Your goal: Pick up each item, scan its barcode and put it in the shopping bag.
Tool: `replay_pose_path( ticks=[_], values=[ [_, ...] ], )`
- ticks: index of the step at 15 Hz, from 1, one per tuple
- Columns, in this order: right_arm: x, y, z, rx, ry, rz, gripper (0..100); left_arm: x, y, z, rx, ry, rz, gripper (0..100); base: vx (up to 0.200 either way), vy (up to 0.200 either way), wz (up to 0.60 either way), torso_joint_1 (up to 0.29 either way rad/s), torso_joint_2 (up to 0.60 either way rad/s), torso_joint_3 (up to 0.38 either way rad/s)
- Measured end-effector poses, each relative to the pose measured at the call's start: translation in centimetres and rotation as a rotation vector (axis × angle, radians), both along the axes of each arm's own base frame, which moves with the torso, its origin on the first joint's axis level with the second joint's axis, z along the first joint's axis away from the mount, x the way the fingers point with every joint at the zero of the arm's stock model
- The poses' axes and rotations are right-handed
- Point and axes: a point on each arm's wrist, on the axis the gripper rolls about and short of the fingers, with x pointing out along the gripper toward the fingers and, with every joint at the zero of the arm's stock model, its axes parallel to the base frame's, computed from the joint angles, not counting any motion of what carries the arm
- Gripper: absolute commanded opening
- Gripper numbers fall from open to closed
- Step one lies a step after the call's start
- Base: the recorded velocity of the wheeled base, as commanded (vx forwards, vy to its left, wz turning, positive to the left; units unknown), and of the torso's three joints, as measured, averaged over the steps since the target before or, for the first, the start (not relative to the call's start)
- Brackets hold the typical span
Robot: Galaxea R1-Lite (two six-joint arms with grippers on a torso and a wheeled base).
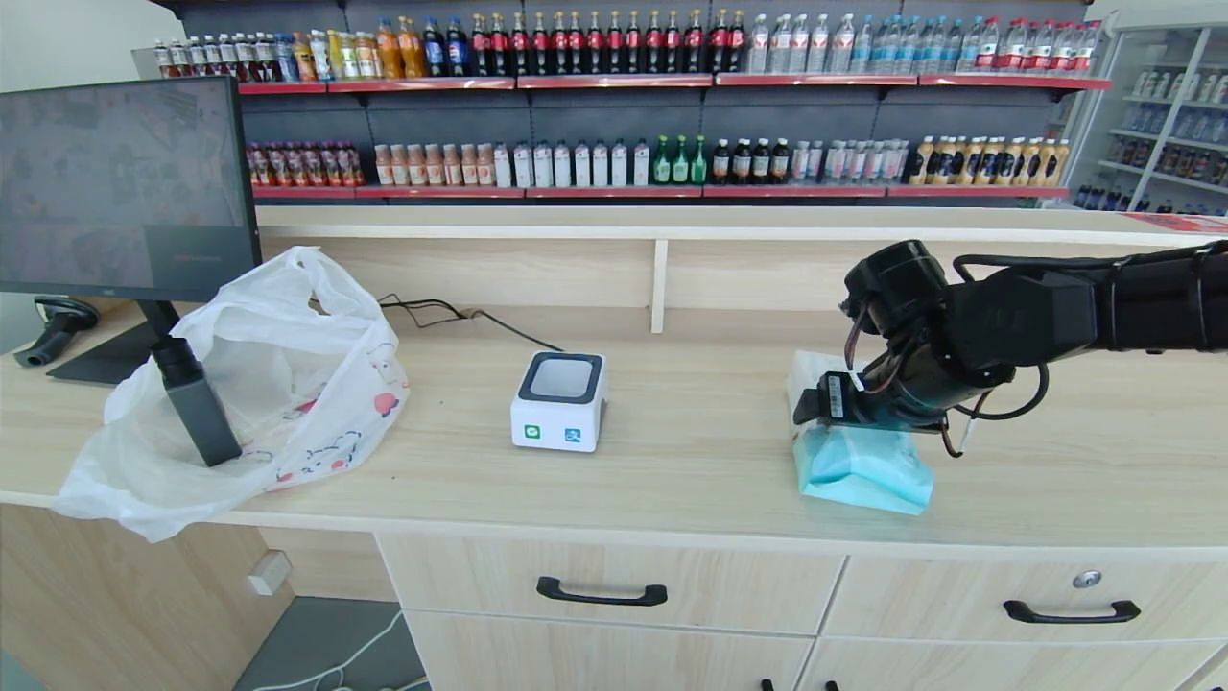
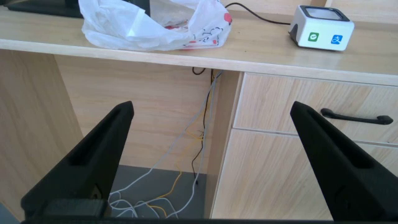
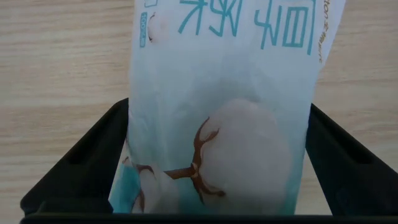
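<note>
A soft tissue pack (image 1: 863, 468), white and teal, lies flat on the right part of the wooden counter (image 1: 691, 451). My right gripper (image 1: 837, 405) is down on it and open, one finger on each side of the pack (image 3: 217, 81), which rests on the counter between them. The white barcode scanner (image 1: 559, 400) stands mid-counter. At the left lies the white plastic shopping bag (image 1: 278, 384), its mouth open. My left gripper (image 2: 211, 106) hangs open with nothing in it, just above counter level in front of the cabinet, looking roughly level toward the bag (image 2: 155, 25) and scanner (image 2: 321, 26).
A monitor (image 1: 125, 182) on a stand is at the far left behind the bag, with a handheld scanner (image 1: 53, 331) beside it. A cable (image 1: 451, 315) runs along the back of the counter. A raised ledge (image 1: 672, 226) backs the counter. Drawers (image 1: 604, 585) sit below.
</note>
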Motion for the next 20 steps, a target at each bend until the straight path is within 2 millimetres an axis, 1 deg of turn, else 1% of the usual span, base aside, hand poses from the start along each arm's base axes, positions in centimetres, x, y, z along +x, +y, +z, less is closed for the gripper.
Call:
replay_pose_path(
  ticks=[5, 6, 13, 17, 20],
  values=[
    [0.2, 0.0, -0.8, 0.005, 0.022, 0.007, 100, 0.0, 0.0, 0.0, 0.000, 0.000, 0.000, 100, 0.000, 0.000, 0.00, 0.000, 0.00, 0.000],
    [0.3, 0.0, -0.9, 0.007, 0.015, 0.009, 0, 0.0, 0.0, 0.0, 0.000, 0.000, 0.000, 100, 0.000, 0.000, 0.00, 0.000, 0.00, 0.000],
    [0.3, -0.2, -1.7, 0.015, -0.014, 0.003, 0, 0.0, 0.0, 0.0, 0.000, 0.000, 0.000, 100, 0.000, 0.000, 0.00, 0.000, 0.00, 0.000],
    [0.1, -0.3, -2.3, 0.012, -0.085, -0.010, 0, 0.0, 0.0, 0.0, 0.000, 0.000, 0.000, 100, 0.000, 0.000, 0.00, 0.000, 0.00, 0.000],
    [-0.3, -0.5, -2.2, 0.012, -0.129, -0.021, 0, 0.0, 0.0, 0.0, 0.000, 0.000, 0.000, 100, 0.000, 0.000, 0.00, 0.000, 0.00, 0.000]
  ],
)
